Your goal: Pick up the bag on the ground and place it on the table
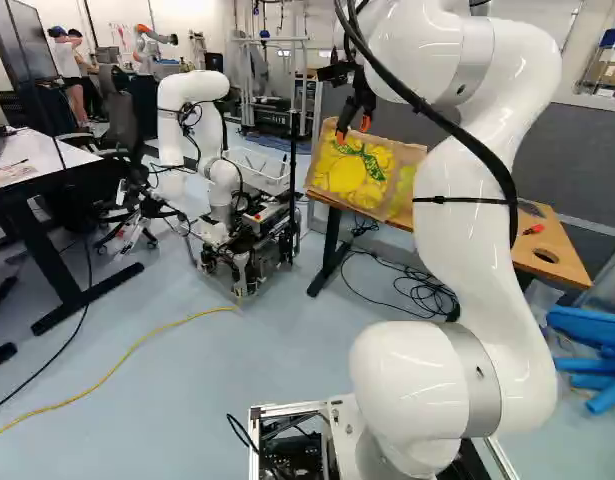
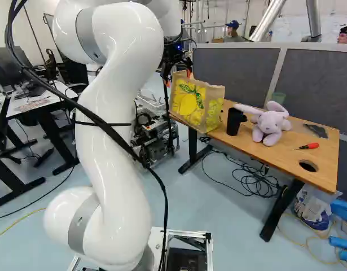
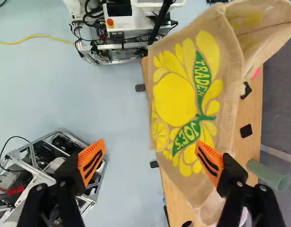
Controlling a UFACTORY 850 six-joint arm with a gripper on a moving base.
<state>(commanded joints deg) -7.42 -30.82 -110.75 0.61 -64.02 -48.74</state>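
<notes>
1. The tan cloth bag with yellow lemons and green leaves [image 2: 187, 104] is on the brown wooden table [image 2: 275, 155], at its far end; it stands up by the table's edge, near the tall black cup [image 2: 235, 121] and the pale, floppy-eared toy bunny [image 2: 270, 124].
2. The black gripper with two fingers [image 3: 149, 143] is up by the top of the bag; its orange pads [image 3: 211, 161] are spread wide, with nothing pinched; one finger shows in front of the bag in the wrist view, but I can't tell if they touch.
3. The bag looks light, maybe with nothing in it; I can't see inside, so that's a guess; the cloth looks rough, so it should not slip much; it won't break if squeezed.
4. Its sides look a bit stiff, but they could fold or lean if pushed; a bump might tip it off the edge.
5. If it needs moving, the top rim is the best place to hold; pinch one side of the cloth near the middle, so it hangs straight.
6. The job looks done; the arm should go up gently, so no finger snags the rim.
</notes>
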